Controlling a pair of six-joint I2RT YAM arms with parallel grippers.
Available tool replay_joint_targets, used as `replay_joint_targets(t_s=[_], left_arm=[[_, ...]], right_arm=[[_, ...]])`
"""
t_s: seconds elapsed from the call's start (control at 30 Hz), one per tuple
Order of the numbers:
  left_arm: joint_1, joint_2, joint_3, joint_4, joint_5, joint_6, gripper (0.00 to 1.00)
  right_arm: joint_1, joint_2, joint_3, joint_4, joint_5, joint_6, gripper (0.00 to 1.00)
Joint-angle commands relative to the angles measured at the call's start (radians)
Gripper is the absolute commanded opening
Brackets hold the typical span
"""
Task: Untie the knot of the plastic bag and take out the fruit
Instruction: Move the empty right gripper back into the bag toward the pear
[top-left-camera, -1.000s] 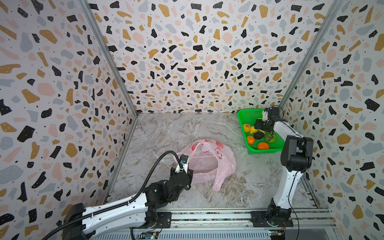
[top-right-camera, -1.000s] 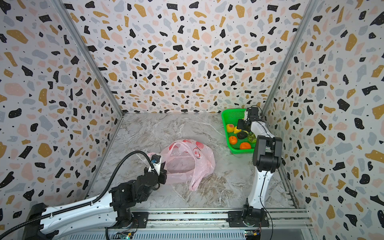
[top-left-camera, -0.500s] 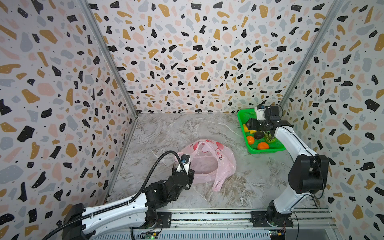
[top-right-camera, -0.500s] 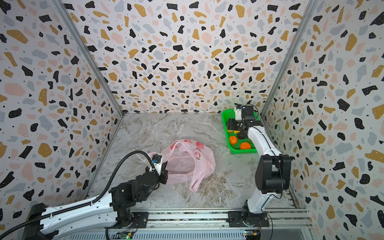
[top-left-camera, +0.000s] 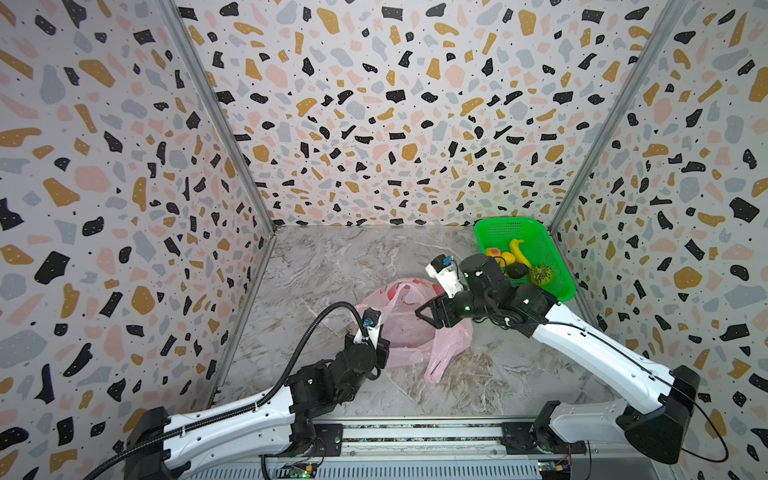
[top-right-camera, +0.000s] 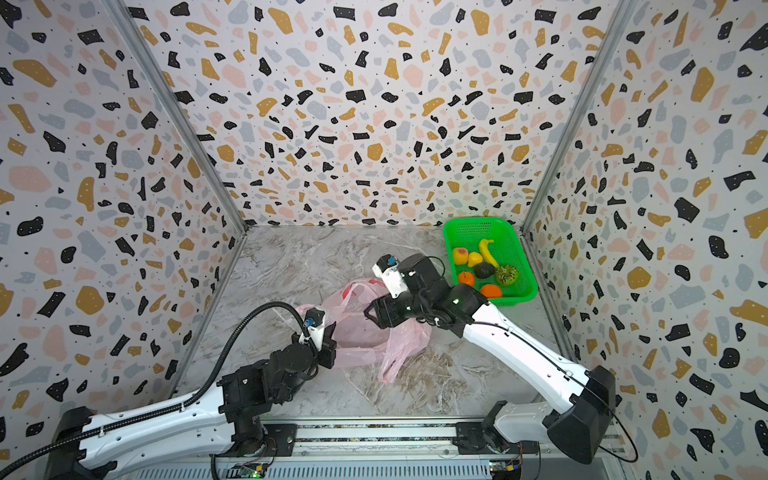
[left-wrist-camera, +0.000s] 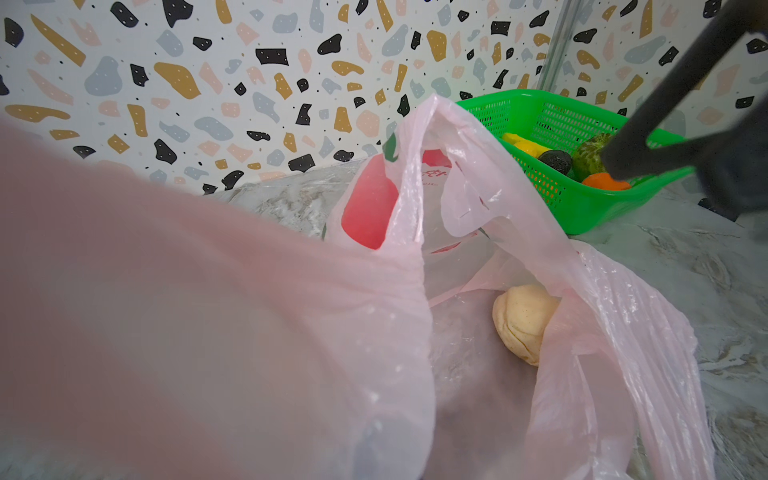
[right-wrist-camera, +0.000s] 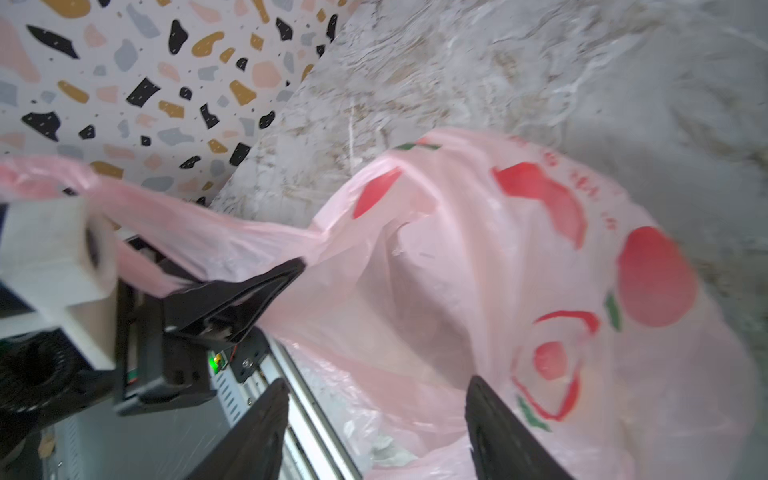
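The bag (top-left-camera: 399, 332) lies near the middle of the bench (top-left-camera: 332, 266) with its mouth open, and one loop handle (top-left-camera: 436, 365) lies flat at its 5 o'clock side. The left end effector (right-wrist-camera: 291, 270) is at the bag's 8 o'clock edge. In the right wrist view its fingers are pressed together on a stretched band of the pink plastic, so it holds the bag. In the left wrist view these fingers are hidden, because blurred plastic covers about a third of the picture. The right end effector (top-left-camera: 424, 316) hangs over the bag, coming in from 3 o'clock, with its jaws wide apart and empty; whether a fingertip touches the plastic I cannot tell. In the right wrist view only its two finger ends show, cut off by the frame edge. One fruit, a cream ball (left-wrist-camera: 521, 322), sits inside the bag, partly covered by a fold; both top views hide it. The other fruit lies in the green basket (top-right-camera: 519, 298) at 2 o'clock of the bench: banana (top-right-camera: 486, 251), peach (top-right-camera: 460, 255), avocado (top-right-camera: 484, 271), a bumpy green fruit and two tangerines (top-right-camera: 466, 278). A small yellow piece (top-right-camera: 474, 258) beside the peach is hard to name. In a top view the right arm (top-left-camera: 498, 299) hides the tangerines.
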Motion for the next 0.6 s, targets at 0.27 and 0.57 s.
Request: replay_joint_targets(t_s=[0.27, 0.57], left_arm=[[0.004, -0.021, 0.002, 0.023, 0.001, -0.023, 0.00], [0.003, -0.075, -0.004, -0.046, -0.006, -0.055, 0.00]], right_arm=[[0.132, 0.097, -0.123, 0.116, 0.160, 0.064, 0.69], [0.103, 0.131, -0.204, 0.040, 0.458, 0.014, 0.70]])
